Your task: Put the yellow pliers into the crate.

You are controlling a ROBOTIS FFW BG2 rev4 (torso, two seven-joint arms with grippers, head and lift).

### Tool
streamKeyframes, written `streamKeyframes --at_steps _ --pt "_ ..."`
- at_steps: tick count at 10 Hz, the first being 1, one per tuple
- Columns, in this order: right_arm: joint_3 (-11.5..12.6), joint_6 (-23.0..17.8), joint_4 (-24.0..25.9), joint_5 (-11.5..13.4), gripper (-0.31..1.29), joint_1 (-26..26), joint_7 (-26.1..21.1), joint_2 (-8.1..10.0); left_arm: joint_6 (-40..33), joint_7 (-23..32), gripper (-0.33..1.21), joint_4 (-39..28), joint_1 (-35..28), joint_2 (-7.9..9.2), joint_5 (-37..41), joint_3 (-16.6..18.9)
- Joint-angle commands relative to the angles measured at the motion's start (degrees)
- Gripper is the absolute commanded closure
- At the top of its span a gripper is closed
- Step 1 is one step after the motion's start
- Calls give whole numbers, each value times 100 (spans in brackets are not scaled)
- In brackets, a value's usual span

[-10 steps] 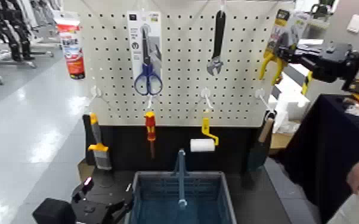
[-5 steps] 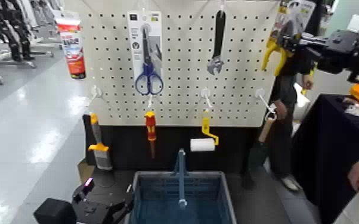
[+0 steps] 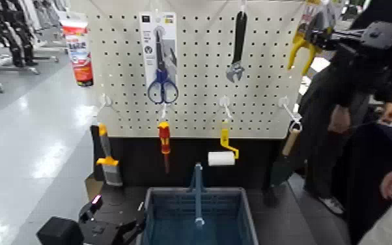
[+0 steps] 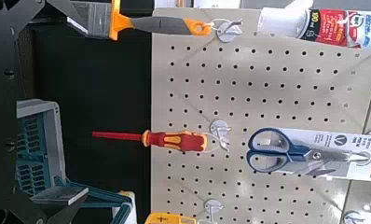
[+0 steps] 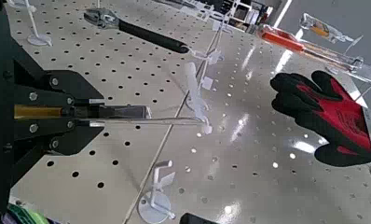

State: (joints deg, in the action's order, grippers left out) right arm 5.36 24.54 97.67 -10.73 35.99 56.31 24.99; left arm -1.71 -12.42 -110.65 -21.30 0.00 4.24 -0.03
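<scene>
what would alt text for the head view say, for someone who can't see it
Shut right gripper at the yellow pliers, upper right of a tool-hung pegboard; below, the blue-grey crate stands beside the left gripper.

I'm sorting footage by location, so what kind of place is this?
Probably a robotics lab or demo hall: hand tools hang on a pegboard, a robot's left gripper shows below, and mechanical equipment stands behind.
</scene>
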Motion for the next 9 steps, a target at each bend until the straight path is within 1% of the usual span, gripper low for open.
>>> streamKeyframes --at_steps 1,4,5,6,7,8,9 --pt "27 112 243 -8 112 -110 2 -12 22 -6 12 -9 -5 -123 7 12" --pt "168 358 692 -52 112 -400 11 -56 74 11 12 -18 12 -105 -2 3" --pt "220 402 823 -104 112 -541 20 -118 92 29 12 -18 12 -97 -2 -6" --pt "256 464 982 -140 112 -708 -6 -197 109 38 12 -18 12 -70 -2 -14" --pt "379 569 1175 -157 112 -892 2 -249 136 108 12 -18 38 -9 7 -67" --pt "537 666 1412 -175 112 -1121 -6 -372 171 187 12 -18 74 62 16 -129" --pt "616 692 1500 -175 112 -1279 -6 -513 171 240 12 -18 65 105 33 -146"
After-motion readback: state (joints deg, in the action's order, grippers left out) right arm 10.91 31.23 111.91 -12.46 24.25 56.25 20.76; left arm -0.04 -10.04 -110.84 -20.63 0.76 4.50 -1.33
